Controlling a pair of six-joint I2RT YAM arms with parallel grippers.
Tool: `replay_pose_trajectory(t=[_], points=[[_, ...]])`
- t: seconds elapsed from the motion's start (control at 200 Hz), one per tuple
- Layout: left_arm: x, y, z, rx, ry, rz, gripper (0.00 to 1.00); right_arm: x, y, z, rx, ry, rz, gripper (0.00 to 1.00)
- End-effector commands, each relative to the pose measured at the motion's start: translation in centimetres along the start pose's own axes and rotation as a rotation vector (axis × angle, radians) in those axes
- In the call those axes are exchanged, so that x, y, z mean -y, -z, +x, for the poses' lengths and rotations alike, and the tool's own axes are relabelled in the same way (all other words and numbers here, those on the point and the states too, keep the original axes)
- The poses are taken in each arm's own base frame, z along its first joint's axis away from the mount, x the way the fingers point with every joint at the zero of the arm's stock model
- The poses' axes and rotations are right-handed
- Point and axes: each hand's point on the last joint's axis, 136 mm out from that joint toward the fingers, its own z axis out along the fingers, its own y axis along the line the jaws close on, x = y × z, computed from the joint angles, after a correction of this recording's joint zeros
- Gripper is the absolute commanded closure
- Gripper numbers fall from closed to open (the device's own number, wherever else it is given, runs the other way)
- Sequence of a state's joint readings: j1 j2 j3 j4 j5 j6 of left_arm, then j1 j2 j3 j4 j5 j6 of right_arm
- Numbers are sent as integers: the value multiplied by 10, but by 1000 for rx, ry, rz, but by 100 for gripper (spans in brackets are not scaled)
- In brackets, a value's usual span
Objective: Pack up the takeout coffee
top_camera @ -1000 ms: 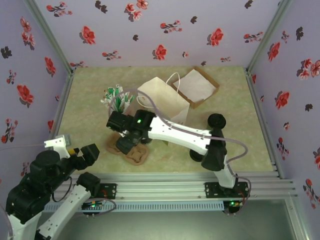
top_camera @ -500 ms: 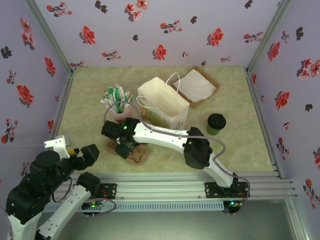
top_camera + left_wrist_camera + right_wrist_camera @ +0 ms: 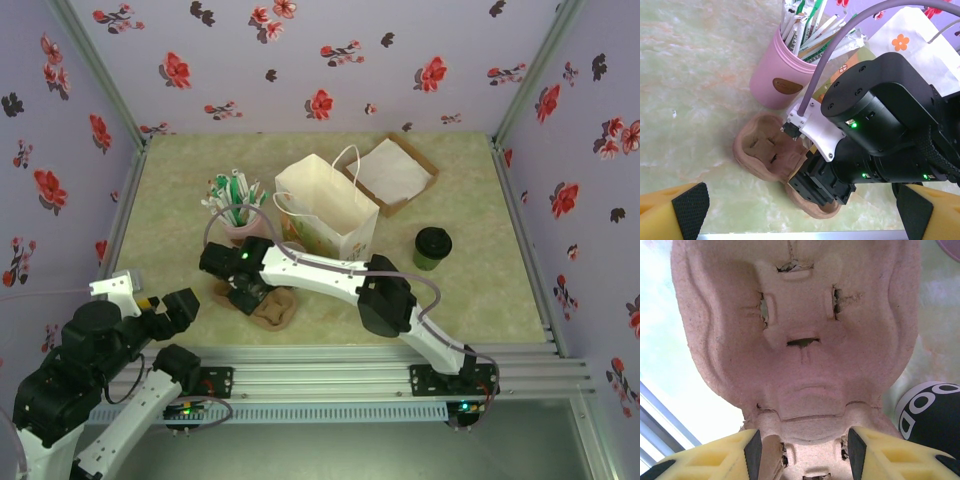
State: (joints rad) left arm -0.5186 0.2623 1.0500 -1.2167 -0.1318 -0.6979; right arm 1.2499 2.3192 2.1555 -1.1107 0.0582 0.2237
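Marbled tabletop (image 3: 490, 295); overhead, takeout coffee (image 3: 432, 247) well apart; close-up, right end effector (image 3: 803, 442) splayed astride carrier (image 3: 795, 340), perhaps touching.

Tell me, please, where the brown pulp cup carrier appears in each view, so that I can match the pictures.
Top external: the pulp cup carrier lies lower left of centre, partly under the right arm's wrist.
Left wrist: lower centre, partly under that black wrist.
Right wrist: centre, seen close up.
Shared landmark: the pink stirrer cup stands just beyond the carrier in the top and left wrist views.
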Motion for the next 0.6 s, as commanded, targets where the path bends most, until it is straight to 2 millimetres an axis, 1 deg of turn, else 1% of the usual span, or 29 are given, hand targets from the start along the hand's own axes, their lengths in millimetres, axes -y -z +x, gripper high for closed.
replay_pose_trajectory(t=[0.0,0.475,0.595], points=[[-2,-3,-2,9,-14,-17,1,3,-3,-6,4,2,-10,49],[-1,-3,-1,5,-16,-16,1,3,-12,-7,-10,-4,-26,52],[-1,-3,-2,7,-16,-15,1,3,-14,-7,-14,-6,-28,55]])
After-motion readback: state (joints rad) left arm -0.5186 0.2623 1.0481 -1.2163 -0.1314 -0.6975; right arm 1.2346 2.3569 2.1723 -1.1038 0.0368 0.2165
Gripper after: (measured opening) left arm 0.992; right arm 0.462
